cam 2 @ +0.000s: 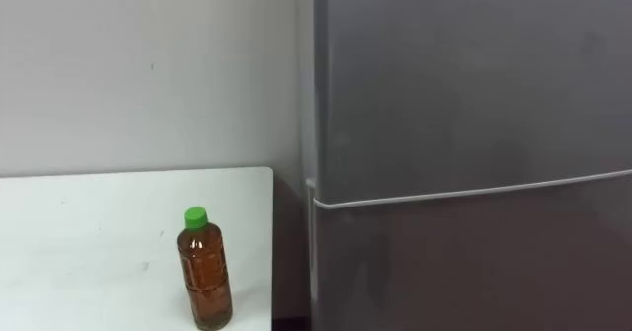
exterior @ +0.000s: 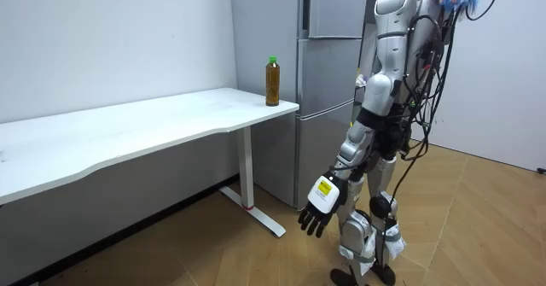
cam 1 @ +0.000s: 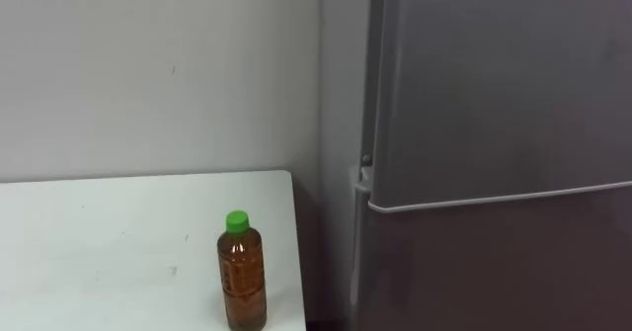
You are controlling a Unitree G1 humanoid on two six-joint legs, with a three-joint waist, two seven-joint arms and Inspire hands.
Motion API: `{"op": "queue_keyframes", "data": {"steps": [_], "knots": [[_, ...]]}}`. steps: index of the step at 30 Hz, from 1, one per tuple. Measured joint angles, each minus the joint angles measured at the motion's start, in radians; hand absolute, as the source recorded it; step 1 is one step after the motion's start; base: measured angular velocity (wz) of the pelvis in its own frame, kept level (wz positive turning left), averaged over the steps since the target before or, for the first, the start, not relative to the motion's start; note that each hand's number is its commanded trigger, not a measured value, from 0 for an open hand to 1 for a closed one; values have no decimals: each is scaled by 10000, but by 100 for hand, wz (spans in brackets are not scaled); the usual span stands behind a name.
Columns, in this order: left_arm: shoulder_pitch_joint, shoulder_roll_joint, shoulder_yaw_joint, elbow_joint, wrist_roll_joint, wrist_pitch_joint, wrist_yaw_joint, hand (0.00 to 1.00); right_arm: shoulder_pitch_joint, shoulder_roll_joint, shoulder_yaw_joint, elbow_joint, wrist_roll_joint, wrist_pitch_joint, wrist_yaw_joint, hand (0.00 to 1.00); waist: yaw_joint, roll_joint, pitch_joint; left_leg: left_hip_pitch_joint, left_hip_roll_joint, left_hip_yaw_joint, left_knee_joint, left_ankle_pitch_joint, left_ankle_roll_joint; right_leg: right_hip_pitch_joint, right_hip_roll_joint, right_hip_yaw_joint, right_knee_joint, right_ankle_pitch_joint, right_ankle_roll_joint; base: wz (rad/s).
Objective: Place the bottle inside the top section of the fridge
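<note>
Left hand [exterior: 320,207] of the robot hangs low at its side, fingers loose and pointing at the floor [exterior: 213,252], holding nothing. The robot stands upright in front of the fridge [cam 1: 494,104], a step back from the table's corner.

The bottle [cam 1: 242,272] stands upright near the end of the white table [cam 1: 99,252], close to the edge that faces the fridge. It is a small plastic bottle with a green cap [cam 1: 237,219], filled with brown drink almost to the neck. I'd expect it to be moderately heavy for its size, with thin walls that give under a hard squeeze and smooth sides that could slip. The best hold looks like a wrap round the middle of the body, below the shoulder, firm but not crushing. Standing so near the table's edge, a clumsy nudge could tip it or send it off.

Nothing else sits on the table near it, so the approach from above or from the fridge side is free. The real obstacle is the fridge itself: both doors are shut, with the seam [cam 1: 494,198] between upper and lower door plain to see. The upper door must be opened first, and I can see no handle on it. The narrow gap between table and fridge leaves little room for an elbow.
</note>
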Motion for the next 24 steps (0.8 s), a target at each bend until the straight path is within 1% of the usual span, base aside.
{"op": "queue_keyframes", "data": {"steps": [3, 5, 8, 11, 16, 18, 20, 24], "knots": [[19, 0, -1, 0, 36, -1, 13, 0, 4, 0, 6, -3, 24, 0, 2, 0, 7, -1, -1, 4, 0, -3, 9, 0, 0, -1, -1, 1, -3, 0, 0, 0], [33, -1, 5, 0, 385, 0, 26, 0, 11, 0, 15, -14, 22, 0, 3, 0, 8, -2, 0, -6, 0, -3, 10, 0, 0, -1, -1, -11, -4, 0, 0, 0], [-20, 0, 4, 3, 578, 0, 96, 0, 0, 0, 60, -12, 25, 0, 3, 0, 0, -7, 0, -11, 0, -16, 3, 0, 0, 8, -4, -40, -6, -1, 0, 0], [-55, -1, 7, 17, 589, 1, 213, 0, -2, 0, 74, -6, 11, 1, 2, 0, 10, -11, -1, -11, -1, -22, 4, 0, 0, 10, -6, -51, -5, -1, 0, 0], [16, -3, 24, 39, 569, 12, 165, 0, -27, -1, 52, 15, -7, 32, 9, 0, 20, -22, 0, -17, -5, -40, 1, 0, 0, 8, -4, -50, -7, -8, -2, 0], [35, -27, 146, 41, 555, 28, 130, 0, -26, -2, 58, 14, -1, 79, 20, 0, 36, -36, -7, -19, -7, -45, 3, 0, 0, 4, -4, -48, -6, -13, -3, 0], [41, -35, 403, 42, 447, 54, 43, 0, -28, -2, 55, 18, 0, 120, 58, 0, 37, -73, -19, -23, -9, -70, 13, 0, -1, 6, -1, -55, -9, -19, -6, 0], [10, -35, 595, 39, -401, 96, -12, 0, -13, -2, 0, 12, -16, 122, 162, 0, 19, -79, -24, -16, -17, -67, 23, 0, -1, 5, -1, -55, -20, -19, -6, 0]]}}
